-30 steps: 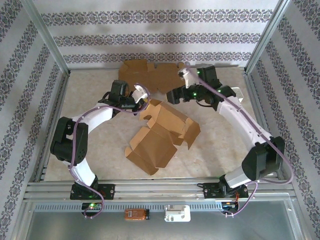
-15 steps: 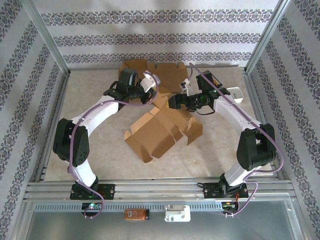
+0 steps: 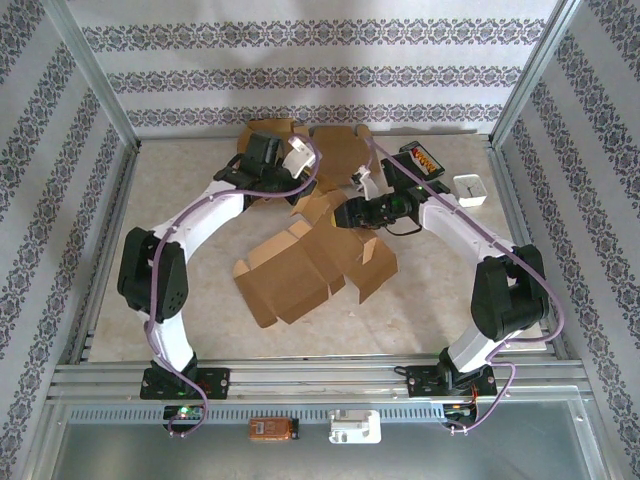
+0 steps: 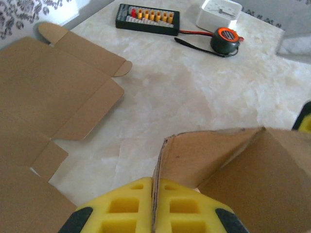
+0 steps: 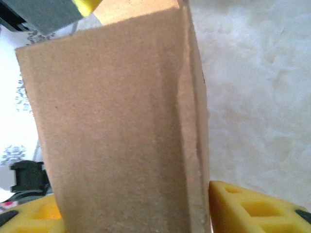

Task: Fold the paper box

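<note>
The paper box [image 3: 300,265] lies half-formed in the middle of the worktop [image 3: 180,200], between the two arms. Its brown panels are spread out low and its flaps point several ways. Its far end is lifted towards the two pincers, which meet just behind it.

From where I stand, the left pincer [image 4: 153,187] is clenched on the box. Its yellow fingers [image 4: 129,206] press together with the thin edge of one upright cardboard flap nipped between them. From that pinched edge the flap runs away to the right and joins a creased, sloping panel.

The right pincer [image 5: 129,199] comes in from the other side at the same raised end. A broad cardboard panel stands up between its two yellow fingers [image 5: 252,208], and the right-hand one sits against the panel's edge. I cannot tell whether it is truly squeezing the card or only straddling it.

Behind the box, against the far wall, a second flat cardboard blank [image 4: 48,87] rests unfolded on the worktop. To the right of it, well apart from the box, sit a black charging board [image 4: 148,18] with red and yellow sockets, a small white clock [image 4: 218,12] and a black-and-orange tape measure [image 4: 224,39], with a dark cord trailing beside it.
</note>
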{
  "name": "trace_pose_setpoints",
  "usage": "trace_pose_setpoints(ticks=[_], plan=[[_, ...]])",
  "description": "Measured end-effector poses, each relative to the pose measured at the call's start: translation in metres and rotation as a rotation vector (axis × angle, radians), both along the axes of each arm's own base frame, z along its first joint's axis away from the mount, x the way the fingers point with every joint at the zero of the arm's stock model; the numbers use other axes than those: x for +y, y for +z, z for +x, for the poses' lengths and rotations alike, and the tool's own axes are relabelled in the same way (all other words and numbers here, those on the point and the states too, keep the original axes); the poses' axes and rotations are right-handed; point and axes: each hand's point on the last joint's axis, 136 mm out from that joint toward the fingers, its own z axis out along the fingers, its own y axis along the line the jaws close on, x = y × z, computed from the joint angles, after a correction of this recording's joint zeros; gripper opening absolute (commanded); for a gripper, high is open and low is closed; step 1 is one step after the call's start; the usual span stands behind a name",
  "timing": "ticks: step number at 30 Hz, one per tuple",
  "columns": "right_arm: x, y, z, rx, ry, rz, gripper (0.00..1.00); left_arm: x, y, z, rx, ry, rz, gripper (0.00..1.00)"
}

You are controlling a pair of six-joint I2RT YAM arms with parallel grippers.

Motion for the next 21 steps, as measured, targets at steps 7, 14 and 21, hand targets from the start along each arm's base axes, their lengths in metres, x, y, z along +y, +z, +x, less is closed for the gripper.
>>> trace_pose_setpoints(ticks=[7, 14, 21], plan=[[-0.007, -0.012, 0.016, -0.11, -0.076, -0.139, 0.52, 0.003, -0.005, 0.003, 0.133, 0.111, -0.038, 0.0], [-0.014, -0.016, 0.029, -0.229, -0.163, -0.294, 0.51, 0.002, -0.02, -0.006, 0.274, 0.214, -0.111, 0.0], [-0.014, -0.017, 0.035, -0.288, -0.201, -0.37, 0.51, 0.012, -0.04, -0.019, 0.381, 0.342, -0.173, 0.0]])
